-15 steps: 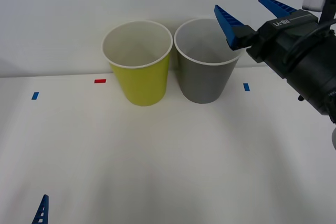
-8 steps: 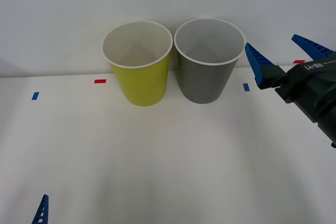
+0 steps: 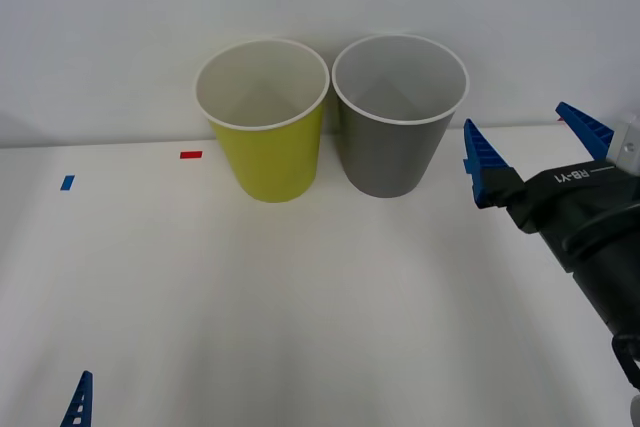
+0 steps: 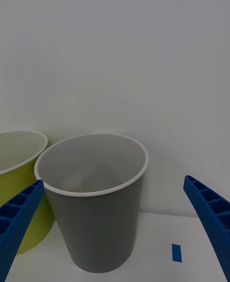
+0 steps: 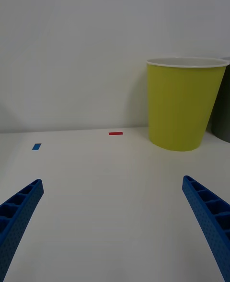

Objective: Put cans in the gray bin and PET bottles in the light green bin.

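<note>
- Front view: the light green bin (image 3: 263,119) and the gray bin (image 3: 399,113) stand upright and just beside each other at the far edge of the white desk (image 3: 300,317), rims nearly touching. What shows of each bin's inside looks bare, though the bottoms are hidden from this angle. No can or PET bottle lies on the desk here, so I judge the sorting either finished or waiting for more items; the pictures cannot settle which. The right gripper (image 3: 535,142) hangs off to the right of the gray bin, near it but apart, at about the height of its wall, with its blue fingers spread wide and nothing between them. The left gripper sits low at the near left corner, where one blue fingertip (image 3: 78,402) shows, well apart from both bins.
- Right wrist view: the gray bin stands ahead between the spread fingers (image 4: 19,219), open and pale inside, with the light green bin touching or nearly touching it on one side. A small blue marker (image 4: 176,252) lies on the desk near the bin's foot.
- Left wrist view: the left gripper's fingers (image 5: 208,219) are spread and hold nothing; the light green bin stands well ahead, with a red marker (image 5: 115,133) and a blue marker (image 5: 36,146) on the desk.
</note>
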{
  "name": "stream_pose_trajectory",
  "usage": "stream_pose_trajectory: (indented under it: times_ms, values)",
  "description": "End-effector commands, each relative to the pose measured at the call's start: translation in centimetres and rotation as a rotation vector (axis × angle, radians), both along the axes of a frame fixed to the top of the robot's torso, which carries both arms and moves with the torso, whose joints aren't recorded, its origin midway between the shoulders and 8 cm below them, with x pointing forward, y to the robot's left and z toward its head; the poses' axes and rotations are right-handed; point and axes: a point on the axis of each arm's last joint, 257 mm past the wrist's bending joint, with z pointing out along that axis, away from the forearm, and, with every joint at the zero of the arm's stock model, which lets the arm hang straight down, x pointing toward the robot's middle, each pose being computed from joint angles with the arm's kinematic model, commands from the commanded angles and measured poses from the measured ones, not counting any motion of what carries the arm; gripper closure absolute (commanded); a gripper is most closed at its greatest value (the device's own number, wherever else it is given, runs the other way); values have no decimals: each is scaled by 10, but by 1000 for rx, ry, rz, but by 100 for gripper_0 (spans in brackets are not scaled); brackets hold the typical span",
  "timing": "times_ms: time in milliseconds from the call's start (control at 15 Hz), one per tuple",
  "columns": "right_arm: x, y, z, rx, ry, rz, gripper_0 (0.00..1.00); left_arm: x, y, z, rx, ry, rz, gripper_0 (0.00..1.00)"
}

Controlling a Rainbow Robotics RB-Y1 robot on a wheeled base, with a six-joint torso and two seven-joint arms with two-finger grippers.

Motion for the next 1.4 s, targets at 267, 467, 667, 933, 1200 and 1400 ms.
stream_pose_trajectory:
  times_ms: [267,467,667,933,1200,1400]
  values:
    - [-24,-19,-80,17,-17,-23,0,0,0,0,0,0,0,0]
    - [-52,-32,-119,6,19,-46,0,0,0,0,0,0,0,0]
    - [-67,-31,-131,55,37,-78,0,0,0,0,0,0,0,0]
    - [-89,-38,-135,75,33,-92,0,0,0,0,0,0,0,0]
    - [-120,-42,-142,-27,-8,-117,0,0,0,0,0,0,0,0]
    - [-144,-39,-158,14,-13,-122,0,0,0,0,0,0,0,0]
